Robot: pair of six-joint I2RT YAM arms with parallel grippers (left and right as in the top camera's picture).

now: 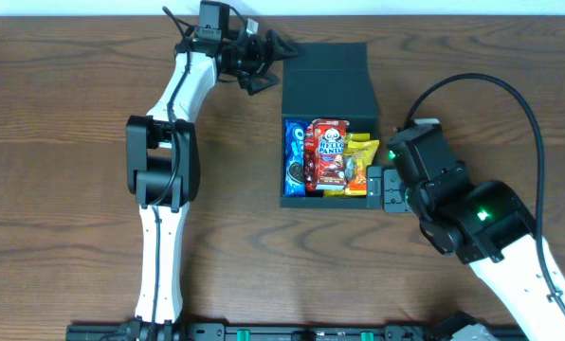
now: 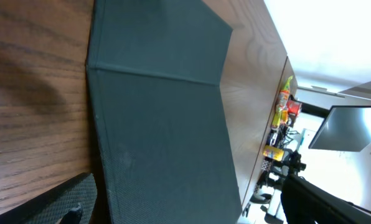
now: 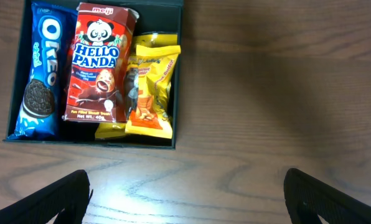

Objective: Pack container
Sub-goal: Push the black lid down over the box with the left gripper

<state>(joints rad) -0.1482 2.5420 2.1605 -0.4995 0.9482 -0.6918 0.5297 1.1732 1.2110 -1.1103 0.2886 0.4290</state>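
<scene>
The container (image 1: pixel 325 200) stands open mid-table, its lid (image 1: pixel 328 76) raised at the far side. Inside lie a blue Oreo packet (image 1: pixel 295 156), a red Hello Panda box (image 1: pixel 328 152) and yellow snack packets (image 1: pixel 360 161). My left gripper (image 1: pixel 262 64) is open beside the lid's left edge. In the left wrist view the lid (image 2: pixel 160 118) fills the space between my left gripper's (image 2: pixel 185 214) fingers. My right gripper (image 1: pixel 385 188) is open and empty, just right of the box's front right corner. The right wrist view shows my right gripper (image 3: pixel 185 199) over bare wood, with the container wall (image 3: pixel 176 81) beyond it.
The wooden table (image 1: pixel 74 142) surrounds the box. The left arm (image 1: pixel 159 161) stretches along the left side and the right arm (image 1: pixel 472 218) sits at the lower right. The table's far edge (image 1: pixel 406 9) runs just behind the lid.
</scene>
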